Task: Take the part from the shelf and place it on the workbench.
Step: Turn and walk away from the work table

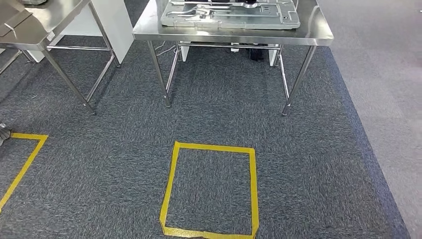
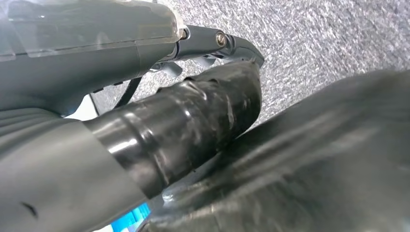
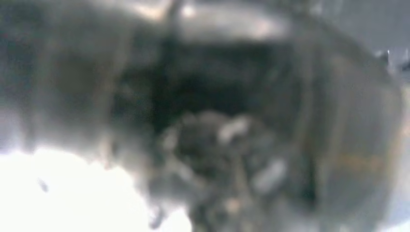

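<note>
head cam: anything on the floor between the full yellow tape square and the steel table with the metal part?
Nothing. In the head view the stretch between the yellow tape square and the steel table holding the metal part is bare grey carpet.

right wrist view wholly blurred, grey tray (image 1: 234, 17) cut off by picture edge

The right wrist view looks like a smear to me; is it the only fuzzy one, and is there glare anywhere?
Right wrist view: fully out of focus, with a blown-out white patch at one corner. Left wrist view: the left hand is fairly sharp with glossy highlights, the dark mass beside it blurred. Head view: sharp and evenly lit, soft reflections on the steel workbench.
</note>
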Motion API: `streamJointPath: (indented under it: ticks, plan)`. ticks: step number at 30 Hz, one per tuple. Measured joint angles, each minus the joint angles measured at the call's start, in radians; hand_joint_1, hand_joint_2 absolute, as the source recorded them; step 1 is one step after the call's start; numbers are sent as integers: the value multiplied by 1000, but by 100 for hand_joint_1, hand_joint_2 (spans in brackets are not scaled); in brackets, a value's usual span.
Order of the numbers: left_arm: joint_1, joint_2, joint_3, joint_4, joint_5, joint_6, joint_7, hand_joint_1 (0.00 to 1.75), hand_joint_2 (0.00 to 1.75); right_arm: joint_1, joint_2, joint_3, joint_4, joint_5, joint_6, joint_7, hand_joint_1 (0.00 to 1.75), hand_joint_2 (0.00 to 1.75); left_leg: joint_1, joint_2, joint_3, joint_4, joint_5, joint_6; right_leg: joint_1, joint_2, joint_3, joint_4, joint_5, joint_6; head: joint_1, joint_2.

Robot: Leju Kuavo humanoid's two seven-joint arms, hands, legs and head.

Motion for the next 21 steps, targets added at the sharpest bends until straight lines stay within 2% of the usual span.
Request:
streamJointPath:
  ticks: [1, 2, 3, 4, 5, 7, 8, 10, 11, 12, 13, 14, 15, 16, 17, 18, 19, 21]
  plan:
    - [1, 0, 1, 0, 1, 0, 0, 0, 0, -1, 1, 0, 0, -2, -8, -1, 0, 0, 0, -6, -25, 57, -21, -1, 1, 11, -5, 3, 1, -1, 0, 0]
    - [2, 0, 2, 0, 1, 0, 0, 0, 0, -3, 2, -1, 0, -4, -13, -1, 0, 0, 0, -8, -33, 79, -20, -1, 3, 23, -10, 7, 2, -1, 0, 0]
    - [2, -1, 2, 0, 1, 0, 0, 0, 0, -4, 3, -2, 0, -7, -15, -1, 0, 0, 0, -10, -26, 68, -1, 1, 3, 36, -13, 12, 3, -1, 0, 0]
    - [2, -1, 2, 0, 1, 0, 0, 0, 0, -5, 4, -2, 0, -8, -16, -1, 0, 0, 1, -16, 2, 13, 34, 3, 4, 48, -15, 16, 2, 0, 0, 0]
    - [2, 0, 2, 0, 1, 0, 0, 0, 0, -7, 6, -3, 0, -9, -17, -1, 0, 0, 1, -33, 38, -59, 68, 8, 3, 60, -17, 21, 2, 1, 0, 0]
    - [3, -1, 2, 0, 1, 0, 0, 0, 0, -12, 8, -3, -1, -10, -17, -1, 0, 0, 1, -66, 88, -168, 104, 16, 5, 82, -24, 31, 2, 10, 0, 0]
    - [2, -1, 3, 0, 1, 0, 0, 0, 0, -13, 9, -3, -1, -10, -17, -1, 0, 0, -1, -75, 95, -187, 105, 20, 4, 91, -28, 33, 3, 17, 0, 0]
    - [0, -3, 3, 0, 1, -1, 0, 0, 0, -13, 10, -4, -2, -10, -17, -1, 0, 0, -2, -59, 95, -192, 109, 28, 3, 109, -35, 31, 9, 31, 0, 0]
    - [-1, -4, 3, 0, 0, -1, 0, 0, 0, -12, 10, -4, -2, -10, -17, -2, 0, 0, 0, -48, 97, -197, 114, 35, 3, 102, -38, 35, 7, 36, 0, 0]
    - [-1, -5, 3, 0, -2, -1, -1, 0, 0, -13, 11, -4, -2, -11, -14, -3, 0, 0, 2, -37, 98, -203, 120, 42, 4, 83, -47, 50, -5, 41, 1, 0]
    - [0, -6, 3, 0, -4, -2, -2, 0, 0, -14, 11, -4, -2, -11, -8, -3, 0, 0, 4, -24, 98, -208, 124, 49, 5, 57, -63, 85, -29, 47, 1, 0]
    - [1, -7, 3, 0, -8, -3, -3, 0, 0, -16, 11, -5, -4, -10, 1, -2, 0, 0, 3, -12, 97, -210, 127, 53, 3, 28, -87, 137, -62, 51, 1, 0]
    - [3, -6, 3, 0, -11, -5, -5, 0, 0, -18, 11, -5, -5, -8, 13, 2, 0, 0, 2, 0, 95, -210, 127, 55, 1, 11, -115, 198, -95, 56, 2, 0]
    - [4, -6, 3, 0, -12, -6, -6, 0, 0, -19, 11, -5, -6, -5, 24, 6, 0, 0, 1, 13, 92, -210, 127, 56, -1, 3, -140, 253, -118, 61, 2, 0]
    - [4, -6, 3, 0, -11, -7, -9, 0, 0, -20, 11, -5, -6, -1, 32, 12, 0, 0, 0, 25, 91, -209, 127, 55, -3, -1, -152, 283, -125, 63, 2, 0]
    - [4, -6, 3, 0, -8, -7, -11, 0, 0, -20, 11, -5, -7, 2, 39, 15, 0, 0, 0, 36, 90, -209, 126, 54, -4, -5, -145, 278, -113, 65, 2, 0]
    - [3, -5, 3, 0, -5, -7, -14, 0, 0, -20, 11, -4, -7, 3, 45, 19, 0, 0, 0, 46, 91, -209, 125, 53, -5, -10, -121, 237, -87, 64, 2, 0]
    - [2, -5, 3, 0, 0, -6, -19, 0, 0, -21, 11, -4, -7, -3, 52, 22, 0, 0, -3, 62, 96, -208, 121, 46, 0, -44, -44, 104, -32, 56, 2, 0]
